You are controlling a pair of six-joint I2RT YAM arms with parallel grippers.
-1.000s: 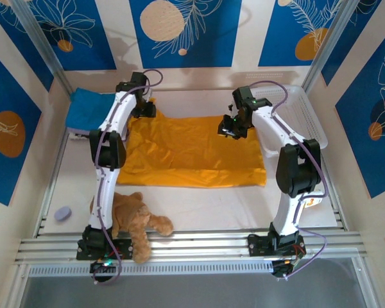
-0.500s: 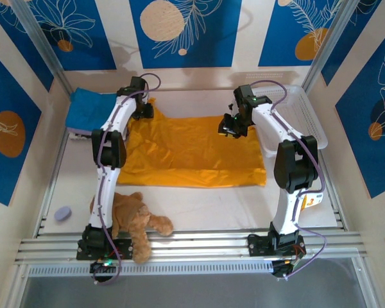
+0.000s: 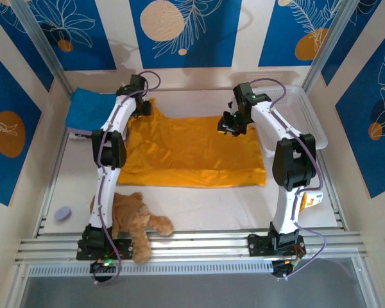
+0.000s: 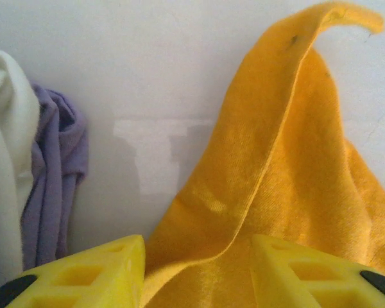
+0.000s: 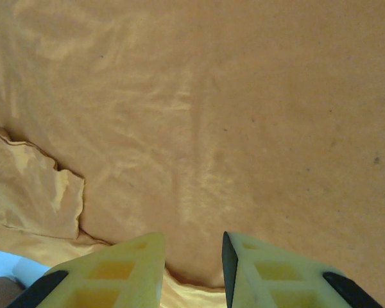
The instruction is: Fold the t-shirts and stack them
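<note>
Logging the orange t-shirt (image 3: 192,154) first. Position off the grippers? (K.)

Spread flat on the table (image 3: 199,202), mostly nearward of both. Left gripper (image 4: 196,244) at its far-left corner, right gripper (image 5: 194,242) over its far edge, toward the right. (M.)

Left gripper state? (K.)

Yellow fingers (image 4: 102,269) well apart. Shirt cloth lies slack in the gap and runs ahead of the tips to a curled, pointed corner, up and rightward. Nothing visibly pinched. (M.)

And the right? (K.)

Fingers partly open and empty, hovering over the same shirt. Ahead of the tips, smooth orange cloth. Left of them, a folded-over flap. (M.)

Other shirts? (K.)

Lilac t-shirt (image 4: 51,192) just left of the left gripper's left finger, bunched edge showing, bare table between it and the orange corner. A white cloth (image 4: 6,147) touches it on the leftward side. From above, the blue t-shirt (image 3: 90,108) lies folded, left of the left gripper. The arm hides whether it touches the orange one. (M.)

Further out? (K.)

White mesh basket (image 3: 308,106) just right of the right gripper's arm. Brown teddy (image 3: 136,221) well nearward of the left gripper, by that arm's base, apart from the orange hem. (M.)
</note>
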